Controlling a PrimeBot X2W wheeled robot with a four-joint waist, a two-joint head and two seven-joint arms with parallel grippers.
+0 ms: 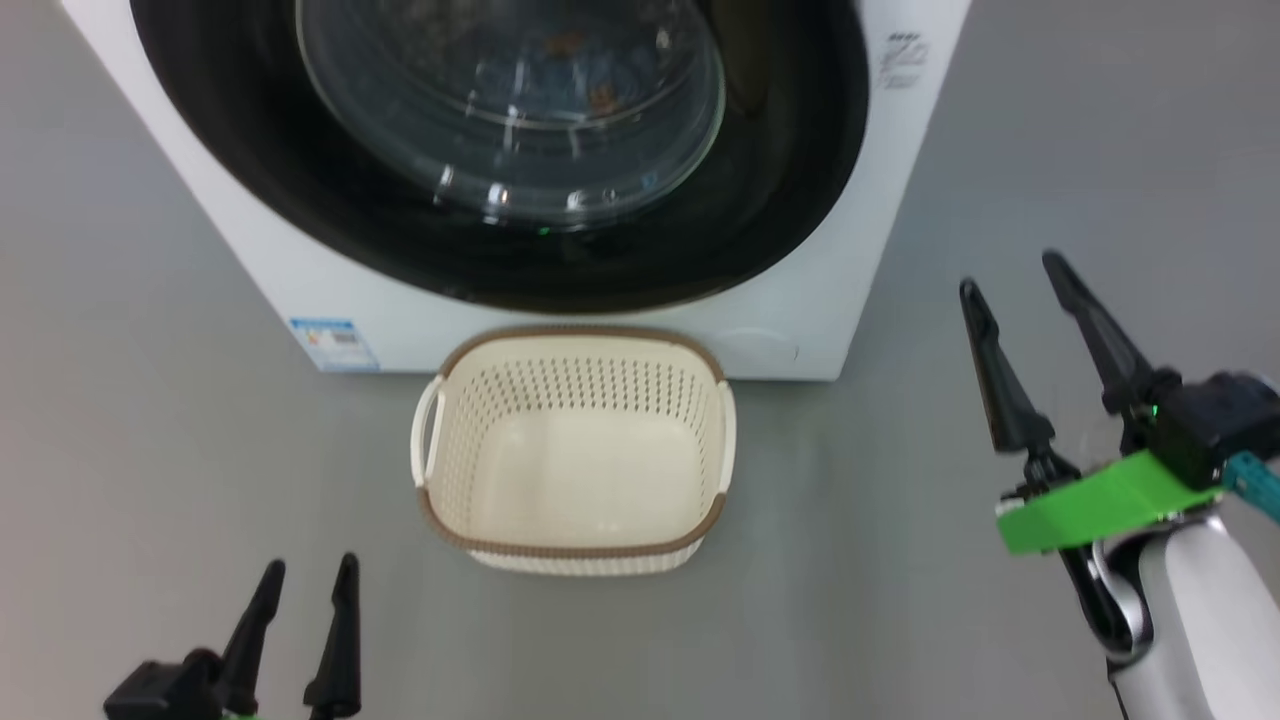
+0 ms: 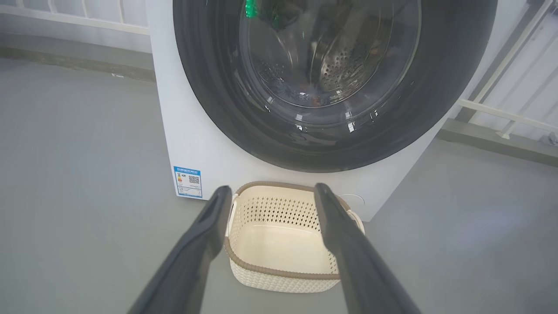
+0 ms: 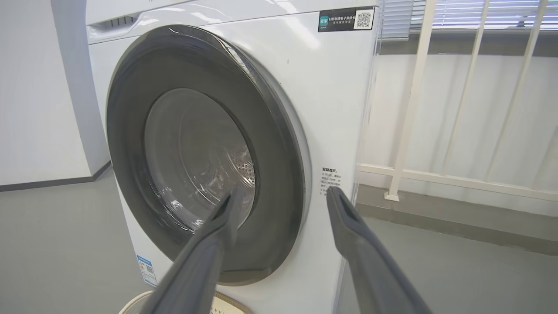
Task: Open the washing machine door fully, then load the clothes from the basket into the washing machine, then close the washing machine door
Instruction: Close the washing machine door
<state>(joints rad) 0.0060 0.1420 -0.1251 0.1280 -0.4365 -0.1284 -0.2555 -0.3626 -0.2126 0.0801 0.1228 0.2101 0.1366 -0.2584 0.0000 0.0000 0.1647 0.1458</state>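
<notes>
The washing machine stands ahead with its black-framed door flush against the front. Through the glass bowl, bits of the clothes show faintly as orange-brown specks inside the drum. The cream basket sits on the floor right before the machine, with nothing in it. My left gripper is open, low at the near left of the basket. My right gripper is open in the air to the right of the machine, holding nothing. The right wrist view looks at the door between my right gripper's spread fingers.
Grey floor spreads on both sides of the machine. A white railing and a low kerb run along the wall to its right. A blue label sticker marks the machine's lower left corner.
</notes>
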